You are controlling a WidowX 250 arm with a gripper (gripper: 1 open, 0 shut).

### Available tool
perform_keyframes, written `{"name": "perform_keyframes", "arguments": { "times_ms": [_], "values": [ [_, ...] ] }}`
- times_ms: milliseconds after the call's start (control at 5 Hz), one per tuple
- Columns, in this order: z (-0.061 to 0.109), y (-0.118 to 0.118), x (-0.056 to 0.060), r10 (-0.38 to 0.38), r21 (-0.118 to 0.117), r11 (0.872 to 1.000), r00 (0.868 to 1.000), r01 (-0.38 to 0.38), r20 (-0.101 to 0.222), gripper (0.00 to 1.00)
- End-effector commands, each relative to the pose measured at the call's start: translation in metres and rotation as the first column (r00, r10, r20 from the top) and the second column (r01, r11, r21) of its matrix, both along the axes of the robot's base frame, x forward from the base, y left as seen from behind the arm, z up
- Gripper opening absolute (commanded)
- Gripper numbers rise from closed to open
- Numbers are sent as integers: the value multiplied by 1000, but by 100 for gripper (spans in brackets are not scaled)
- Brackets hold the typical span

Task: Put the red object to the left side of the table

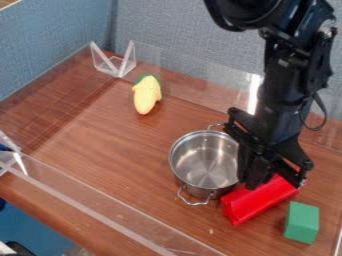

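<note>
Gripper fingers (271, 170) are being held over the red block (258, 200), beside the steel pot (210, 163); whether it is gripped cannot be told. Care is being needed to clear the pot's rim.

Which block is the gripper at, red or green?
The red block, beside the pot: the gripper is right at its far end. The green block, smaller, sits apart from the gripper.
</note>
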State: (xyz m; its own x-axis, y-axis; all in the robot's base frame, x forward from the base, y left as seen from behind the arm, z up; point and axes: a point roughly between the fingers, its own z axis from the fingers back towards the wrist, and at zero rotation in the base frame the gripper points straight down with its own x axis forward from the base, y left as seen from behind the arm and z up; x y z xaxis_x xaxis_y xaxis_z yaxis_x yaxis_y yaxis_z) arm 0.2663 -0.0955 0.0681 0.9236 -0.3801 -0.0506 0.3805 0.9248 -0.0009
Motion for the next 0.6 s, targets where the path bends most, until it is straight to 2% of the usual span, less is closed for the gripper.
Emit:
{"name": "perform_keyframes", "arguments": {
  "times_ms": [0,200,400],
  "values": [
    [16,-9,1,40,-21,999,998,-39,55,100],
    [19,-17,1,43,-28,999,996,-41,76,0],
    [21,-20,4,-43,-29,999,995,46,88,100]
  ]
}}
